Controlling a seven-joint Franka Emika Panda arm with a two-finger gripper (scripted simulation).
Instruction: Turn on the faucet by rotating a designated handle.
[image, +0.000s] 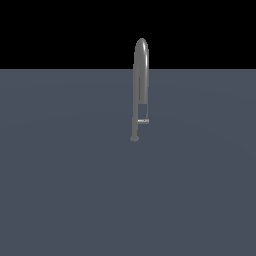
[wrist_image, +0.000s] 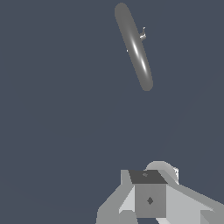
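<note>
Judging from both views, I had nothing done yet: the faucet (image: 140, 85) stood on the tabletop (image: 60, 190) well ahead of my tool (wrist_image: 148, 199), its handle (image: 143, 121) untouched; whether the tool was released or clenched, I couldn't tell.

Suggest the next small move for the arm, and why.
Probably move the gripper toward the faucet, aiming at the handle low on its stem. In the wrist view the faucet sits well apart from the gripper with nothing touching it, and the arm is absent from the exterior view. Whether the jaws are open is unclear.
</note>
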